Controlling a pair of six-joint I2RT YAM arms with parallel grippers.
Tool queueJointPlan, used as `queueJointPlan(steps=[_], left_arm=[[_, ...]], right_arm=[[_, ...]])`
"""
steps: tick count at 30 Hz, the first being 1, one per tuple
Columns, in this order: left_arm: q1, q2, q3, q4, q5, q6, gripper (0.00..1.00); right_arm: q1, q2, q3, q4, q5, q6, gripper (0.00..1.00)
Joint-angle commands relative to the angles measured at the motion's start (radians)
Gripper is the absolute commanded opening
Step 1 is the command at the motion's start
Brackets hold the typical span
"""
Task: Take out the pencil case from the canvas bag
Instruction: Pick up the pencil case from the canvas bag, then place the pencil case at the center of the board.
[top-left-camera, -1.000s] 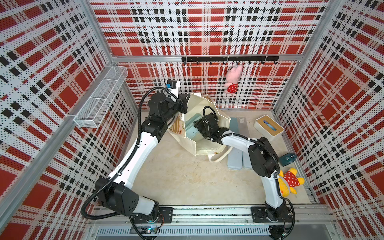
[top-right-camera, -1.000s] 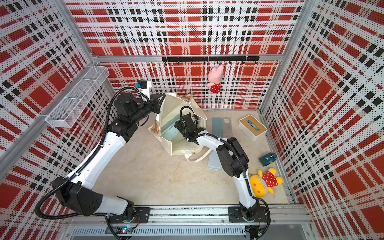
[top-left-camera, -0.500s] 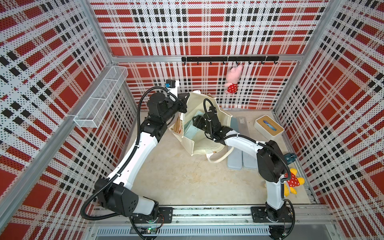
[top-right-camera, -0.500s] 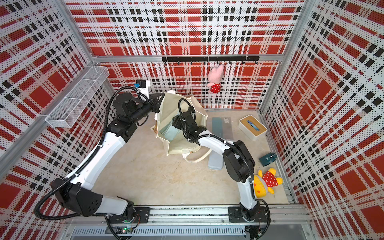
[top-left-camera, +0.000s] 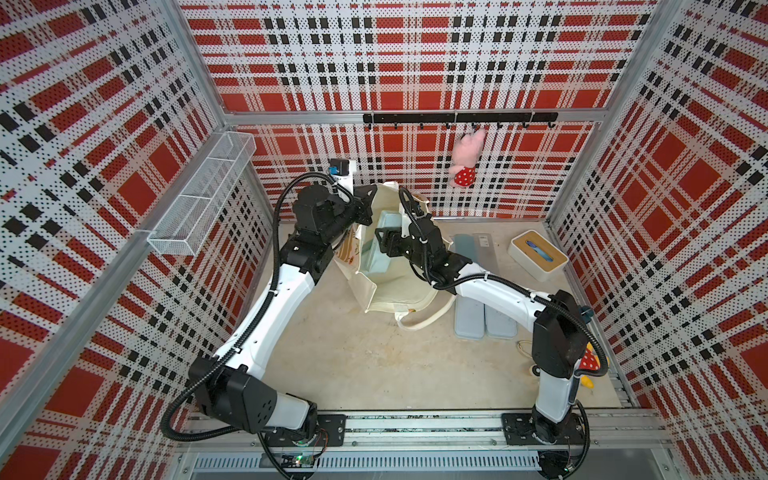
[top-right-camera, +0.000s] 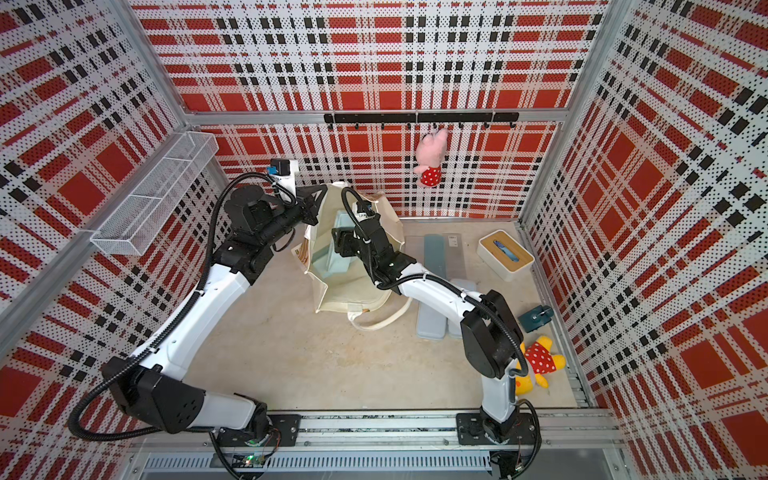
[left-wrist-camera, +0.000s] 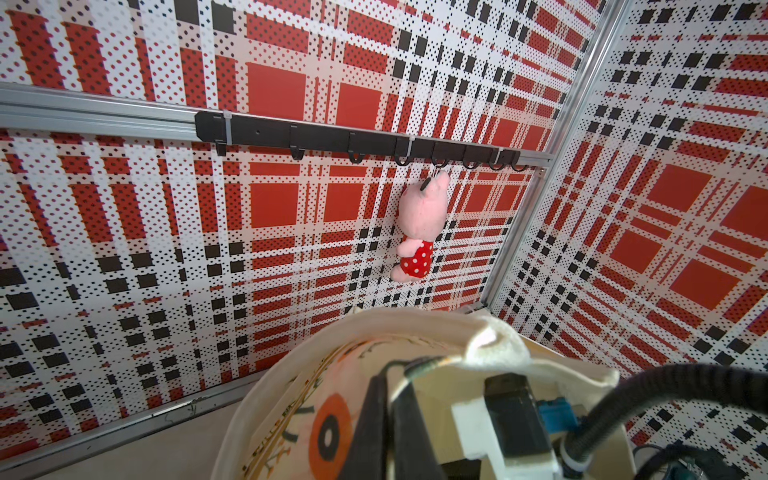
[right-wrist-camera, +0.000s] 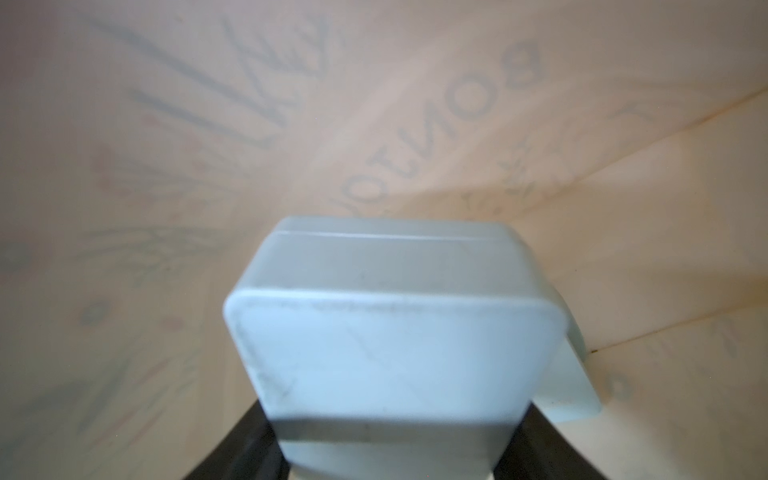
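At the left, the left fingers (left-wrist-camera: 370, 424) are clenched on the rim of the canvas bag (top-left-camera: 401, 291), and the mouth is held open by them. That hold is best left firm and the rim taut, so that the cloth is not dragged along when the case is drawn out.

Inside the bag, close under its mouth, the pencil case (right-wrist-camera: 395, 345) is grasped across its width by the right fingers (right-wrist-camera: 245, 453), one on each long side. The withdrawal is judged best made straight out through the opening. The case should be kept in line with the fingers so that no corner is caught on the rim. A second pale blue piece (right-wrist-camera: 575, 382) is seen just beside the case, and it should not be pulled along.

Open table (top-left-camera: 353, 361) is available in front of the bag. To the right, room is tighter: two pale cases (top-left-camera: 484, 324) lie near the bag, and a white box (top-left-camera: 538, 255) is set beyond them.
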Motion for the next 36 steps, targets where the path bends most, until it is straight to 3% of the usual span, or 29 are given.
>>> queueJointPlan(steps=[1, 15, 21, 31, 36], left_arm=[[0.01, -0.024, 0.05, 0.054, -0.029, 0.02, 0.0], [0.048, 0.059, 0.135, -0.088, -0.123, 0.047, 0.0], [0.13, 0.08, 0.163, -0.129, -0.163, 0.046, 0.0], [0.261, 0.069, 0.159, -0.131, -0.161, 0.013, 0.0], [0.292, 0.037, 0.125, -0.111, -0.162, 0.01, 0.0]], right_arm=[[0.003, -0.072, -0.001, 0.05, 0.001, -0.102, 0.43], [0.004, -0.205, -0.022, 0.023, -0.121, -0.187, 0.36], [0.004, -0.288, -0.058, 0.02, -0.143, -0.187, 0.34], [-0.004, -0.422, -0.189, -0.035, 0.036, -0.187, 0.27], [-0.044, -0.449, -0.248, -0.136, 0.159, -0.085, 0.26]])
